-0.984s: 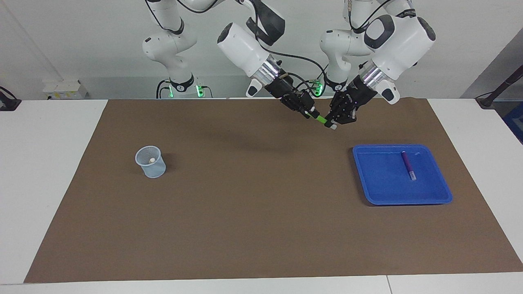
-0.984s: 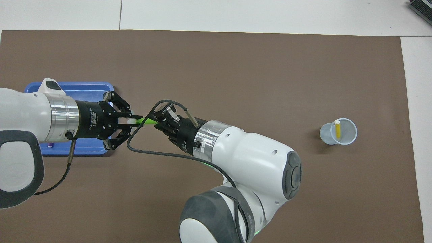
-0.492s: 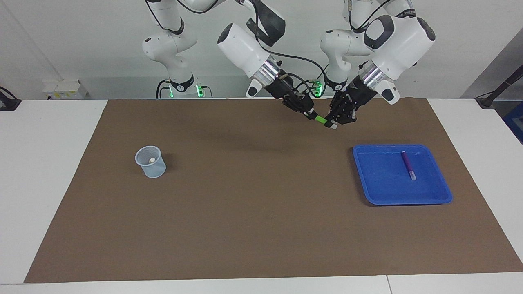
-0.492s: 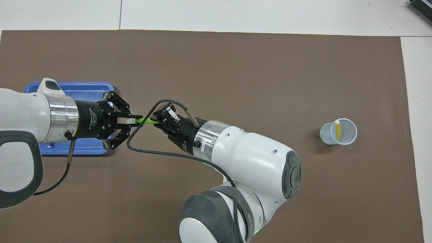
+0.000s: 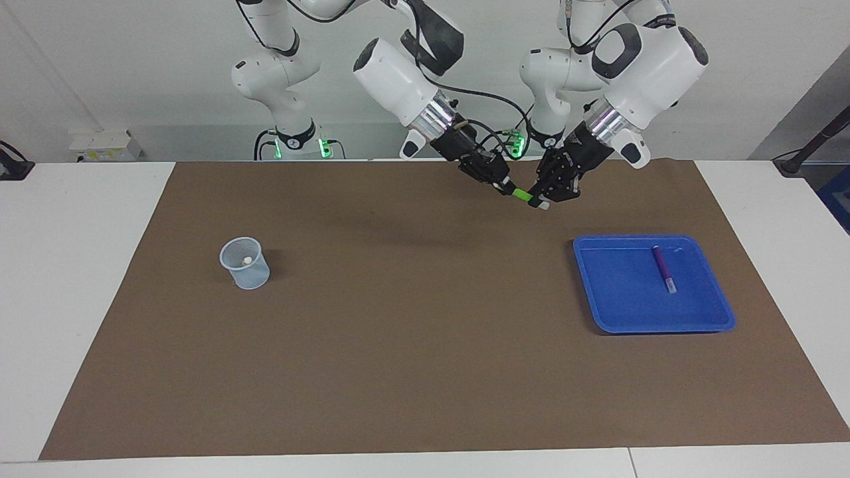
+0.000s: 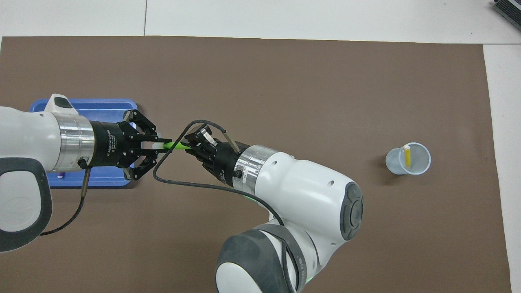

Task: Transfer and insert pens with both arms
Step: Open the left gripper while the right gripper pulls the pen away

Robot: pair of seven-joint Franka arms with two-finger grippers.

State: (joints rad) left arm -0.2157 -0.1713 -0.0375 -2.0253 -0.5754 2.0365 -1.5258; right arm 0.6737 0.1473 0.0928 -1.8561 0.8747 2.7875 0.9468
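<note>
The green pen (image 5: pixel 522 194) hangs in the air over the brown mat, between the two grippers. My left gripper (image 5: pixel 538 199) pinches its whitish end, fingertips closed on it (image 6: pixel 156 145). My right gripper (image 5: pixel 505 188) is shut on the pen's other end (image 6: pixel 187 147). The purple pen (image 5: pixel 663 268) lies in the blue tray (image 5: pixel 624 312). In the overhead view the left arm hides most of the tray (image 6: pixel 101 106), and only a tip of the purple pen (image 6: pixel 60 176) shows. The yellow pen (image 6: pixel 407 156) stands in a clear cup (image 6: pixel 408 169).
The cup (image 5: pixel 244 269) stands on the mat toward the right arm's end of the table. The blue tray sits toward the left arm's end. A brown mat (image 5: pixel 425 358) covers most of the white table.
The right gripper's fingers have closed onto the green pen's free end. The pen and both arms have hardly moved.
</note>
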